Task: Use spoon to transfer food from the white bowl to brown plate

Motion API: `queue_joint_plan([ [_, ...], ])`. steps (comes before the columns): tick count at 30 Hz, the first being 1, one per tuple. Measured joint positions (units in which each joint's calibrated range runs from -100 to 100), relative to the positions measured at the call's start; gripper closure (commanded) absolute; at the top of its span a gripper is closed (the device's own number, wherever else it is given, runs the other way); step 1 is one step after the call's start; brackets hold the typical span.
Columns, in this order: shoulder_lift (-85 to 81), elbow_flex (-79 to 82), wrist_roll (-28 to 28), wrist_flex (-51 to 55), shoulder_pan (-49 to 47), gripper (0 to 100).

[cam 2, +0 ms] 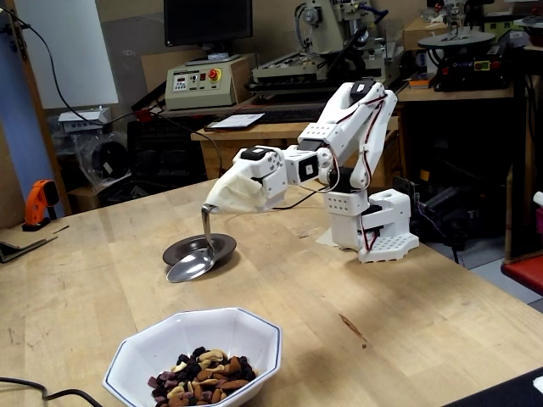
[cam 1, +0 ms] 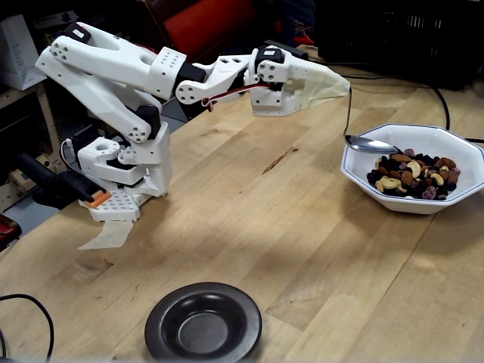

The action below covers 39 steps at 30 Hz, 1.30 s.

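Note:
The arm reaches out over the table. The gripper [cam 1: 344, 88] [cam 2: 213, 203] is wrapped in cream material and shut on the handle of the silver spoon [cam 1: 370, 143] [cam 2: 192, 264]. The spoon hangs down with its bowl level and looks empty. In a fixed view it hovers at the left rim of the white bowl [cam 1: 463, 155]. The food [cam 1: 414, 175] [cam 2: 204, 383] lies in the white bowl [cam 2: 251, 327]. The brown plate [cam 1: 160, 327] sits empty near the table's front edge, far from the gripper. In the other fixed view the plate [cam 2: 225, 245] shows behind the spoon.
The arm's white base [cam 1: 121, 170] [cam 2: 377, 229] is clamped at the table edge. A black cable [cam 1: 442, 106] runs behind the white bowl and another [cam 1: 26, 302] lies at the front left corner. An orange clamp [cam 2: 38, 203] lies off to the side.

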Motion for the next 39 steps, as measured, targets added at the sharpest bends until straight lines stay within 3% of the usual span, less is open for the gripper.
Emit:
queue_joint_plan([
  [39,8.7,0.0,0.0,0.0,-5.5,96],
])
